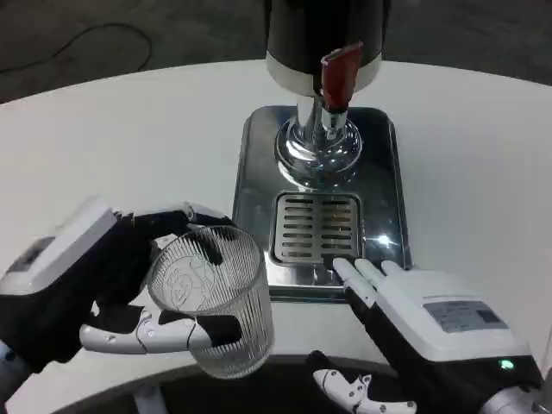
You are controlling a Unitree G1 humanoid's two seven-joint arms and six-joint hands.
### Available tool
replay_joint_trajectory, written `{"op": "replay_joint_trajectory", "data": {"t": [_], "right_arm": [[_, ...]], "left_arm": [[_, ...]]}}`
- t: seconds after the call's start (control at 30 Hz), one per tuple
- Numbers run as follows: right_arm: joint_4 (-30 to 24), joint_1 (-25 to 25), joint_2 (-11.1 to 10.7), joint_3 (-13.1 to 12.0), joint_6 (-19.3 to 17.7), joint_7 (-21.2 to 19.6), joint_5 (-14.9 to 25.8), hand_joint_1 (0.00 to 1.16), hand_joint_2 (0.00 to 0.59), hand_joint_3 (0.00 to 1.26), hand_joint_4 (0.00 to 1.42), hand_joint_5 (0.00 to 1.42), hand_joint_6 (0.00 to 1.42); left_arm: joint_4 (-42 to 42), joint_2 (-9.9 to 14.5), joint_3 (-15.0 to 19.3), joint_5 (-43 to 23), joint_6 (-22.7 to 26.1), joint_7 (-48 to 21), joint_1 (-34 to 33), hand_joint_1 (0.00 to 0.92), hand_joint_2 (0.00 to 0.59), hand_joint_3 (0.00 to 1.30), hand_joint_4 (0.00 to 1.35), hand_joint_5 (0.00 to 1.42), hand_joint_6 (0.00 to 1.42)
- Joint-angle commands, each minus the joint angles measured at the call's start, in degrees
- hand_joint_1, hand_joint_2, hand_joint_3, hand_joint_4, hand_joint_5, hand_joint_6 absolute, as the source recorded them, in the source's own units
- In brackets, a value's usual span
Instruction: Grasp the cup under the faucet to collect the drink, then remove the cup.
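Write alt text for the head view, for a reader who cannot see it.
The left hand holds a clear ribbed cup above the white table, left of the dispenser's drip tray. The right hand hovers, fingers extended, at the tray's front edge.

A clear glass cup [211, 297] with fine vertical ribbing and a faint embossed emblem on its base shows against the white table [112, 138], near its front edge, framed by the white-and-black fingers of the left hand [103, 293]. Toward the table's far edge, a black dispenser [323, 34] with a silver band and a red tap lever [338, 76] rises over a mirror-bright steel drip tray [259, 172] whose slotted grate [316, 228] shows brownish tints. The right hand [423, 323] has a white back bearing a grey label and a small green light.
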Motion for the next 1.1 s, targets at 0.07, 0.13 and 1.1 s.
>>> {"op": "replay_joint_trajectory", "data": {"t": [0.07, 0.13, 1.1], "right_arm": [[-2.19, 0.53, 0.20, -1.28, 0.10, 0.59, 1.12, 0.23, 0.408, 0.00, 0.00, 0.00, 0.00], [-3.26, 1.68, 0.01, -1.52, -0.24, 0.51, 1.47, 0.23, 0.409, 0.00, 0.00, 0.00, 0.00], [-4.47, 21.80, -7.14, -8.20, -7.10, -24.51, 16.73, 0.23, 0.412, 0.00, 0.00, 0.00, 0.00]], "left_arm": [[3.51, -0.55, -1.80, 2.40, -0.42, 1.76, -4.05, 0.515, 0.188, 1.05, 1.24, 1.42, 1.42], [6.08, -0.59, -2.77, 3.84, -0.10, 2.41, -7.41, 0.515, 0.188, 1.05, 1.24, 1.42, 1.42], [32.17, -3.84, -16.56, 18.16, 0.75, 11.39, -34.97, 0.506, 0.183, 1.05, 1.23, 1.42, 1.42]]}}
